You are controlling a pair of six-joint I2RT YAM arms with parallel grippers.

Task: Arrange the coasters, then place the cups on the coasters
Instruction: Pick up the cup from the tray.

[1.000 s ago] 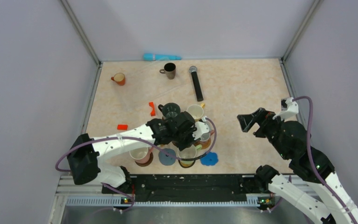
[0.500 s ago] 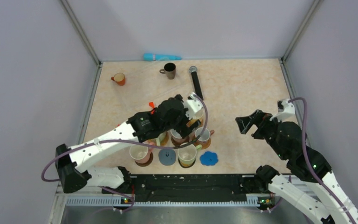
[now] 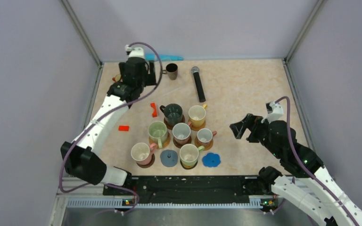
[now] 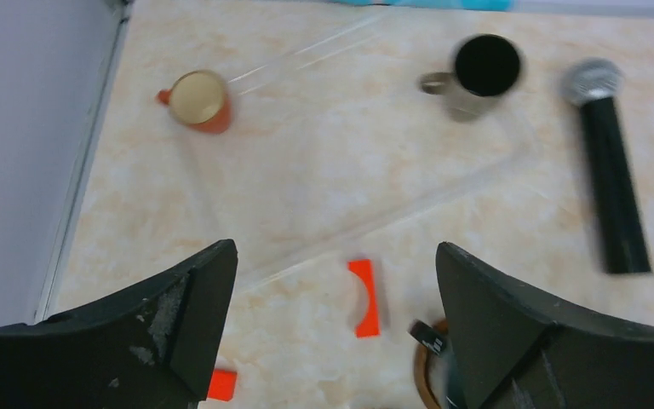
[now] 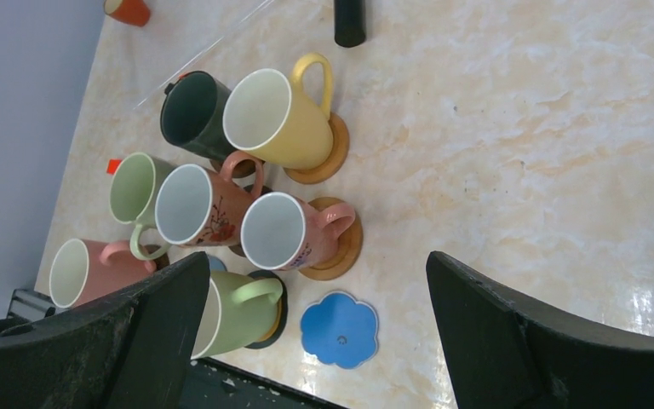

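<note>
Several cups stand on brown coasters in a cluster at the table's middle front, among them a dark green cup [image 3: 173,113], a yellow cup [image 3: 197,114] [image 5: 279,119] and a pale green cup [image 3: 158,130]. A grey-blue coaster [image 3: 169,157] and a blue scalloped coaster [image 3: 211,160] [image 5: 339,328] lie bare. An orange cup [image 4: 197,100] and a dark cup [image 3: 171,70] [image 4: 481,72] stand apart at the back. My left gripper [image 3: 143,75] [image 4: 336,324] hovers open and empty between those two. My right gripper [image 3: 242,128] [image 5: 318,273] hangs open and empty right of the cluster.
A black microphone [image 3: 198,84] lies at the back centre and a turquoise object [image 3: 162,57] lies against the back wall. Two small red pieces [image 3: 153,109] [image 3: 123,127] lie left of the cluster. Grey walls close in the table on both sides.
My left gripper opened over the cluster, leaving a cup there, then swung up to the back left corner. My right arm edged slightly left and nearer.
</note>
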